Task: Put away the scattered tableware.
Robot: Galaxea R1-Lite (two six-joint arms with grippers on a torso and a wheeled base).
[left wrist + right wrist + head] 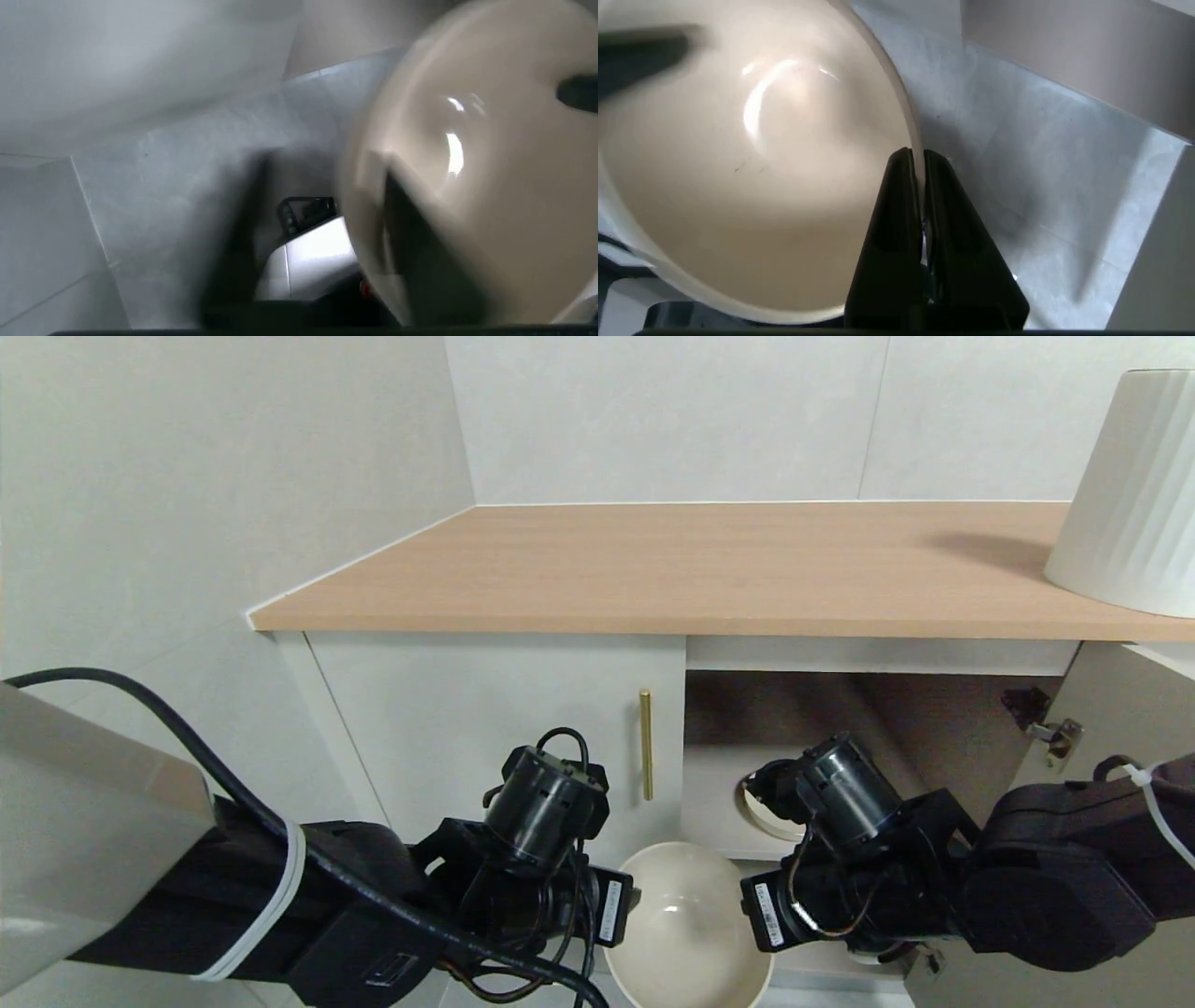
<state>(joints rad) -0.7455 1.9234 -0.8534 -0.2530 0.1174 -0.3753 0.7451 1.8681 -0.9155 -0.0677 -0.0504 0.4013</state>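
Closest in, one cream bowl (691,924) hangs between two hands. The right hand (920,173) is pinched narrow on the bowl's rim. The left hand (627,905) sits at the opposite rim, open, not gripping. One pale dish (766,814) lies on the open cupboard's shelf (719,784), just beyond the right hand. Stowing looks under way; next, carry the bowl forward onto that shelf beside the dish.

Left arm (308,905): in from 8 o'clock.
Left gripper (624,905): open at bowl (686,924) rim, 9 o'clock.
Right arm (1055,868): in from 4 o'clock.
Right gripper (916,168): pinching rim, 3 o'clock.
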